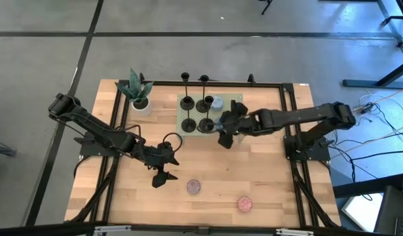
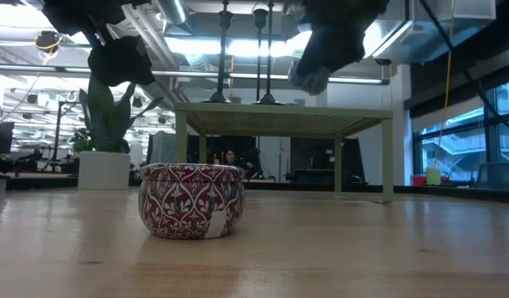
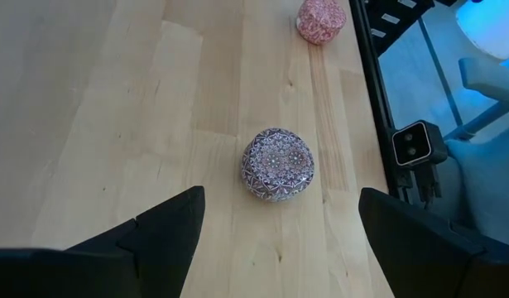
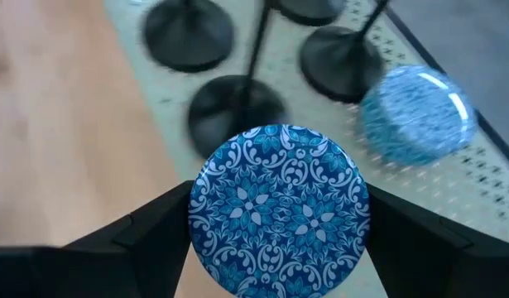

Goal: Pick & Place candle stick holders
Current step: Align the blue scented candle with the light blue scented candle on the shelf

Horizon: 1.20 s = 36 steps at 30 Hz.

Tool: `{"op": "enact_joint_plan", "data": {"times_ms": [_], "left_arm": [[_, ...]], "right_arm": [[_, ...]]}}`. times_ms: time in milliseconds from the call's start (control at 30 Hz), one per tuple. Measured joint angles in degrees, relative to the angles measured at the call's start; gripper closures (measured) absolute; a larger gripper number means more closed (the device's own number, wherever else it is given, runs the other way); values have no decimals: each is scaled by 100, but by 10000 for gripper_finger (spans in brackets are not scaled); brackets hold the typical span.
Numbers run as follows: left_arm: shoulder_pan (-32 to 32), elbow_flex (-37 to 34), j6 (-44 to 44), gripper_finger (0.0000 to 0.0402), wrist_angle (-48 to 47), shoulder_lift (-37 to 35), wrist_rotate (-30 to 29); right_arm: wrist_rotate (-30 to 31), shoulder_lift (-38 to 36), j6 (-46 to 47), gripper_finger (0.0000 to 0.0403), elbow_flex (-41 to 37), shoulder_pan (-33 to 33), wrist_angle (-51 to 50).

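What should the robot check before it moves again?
1. Right end effector gripping something: ok, shut on the blue patterned round tin.
2. Gripping a candle holder: not ok, neither arm has one.
3. Four matte-black candle stick holders upright on the pale green perforated stand: ok.
4. Left end effector open and empty over the wooden table: ok.
5. Speckled blue round puck clear of the nearest holder: cannot tell.
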Motion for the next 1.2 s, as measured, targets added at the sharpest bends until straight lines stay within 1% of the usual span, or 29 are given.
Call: {"op": "enact_joint_plan", "data": {"times_ms": [200,367,633,833,933,1200], "left_arm": [[0,0,1,84,0,0,31],[0,0,2,84,0,1,28],[0,0,2,84,0,0,22],[0,0,2,84,0,0,-2],[0,0,2,84,0,-1,-2],[0,0,2,84,0,-1,-2]], "right_arm": [[-175,239,-22,92,21,-350,-86],[-769,289,-7,92,21,-522,-49],[-836,284,-311,88,23,-681,-262],[-895,284,-528,59,23,-676,-257],[-784,284,-544,48,23,-676,-251],[-746,278,-628,45,23,-676,-124]]}}
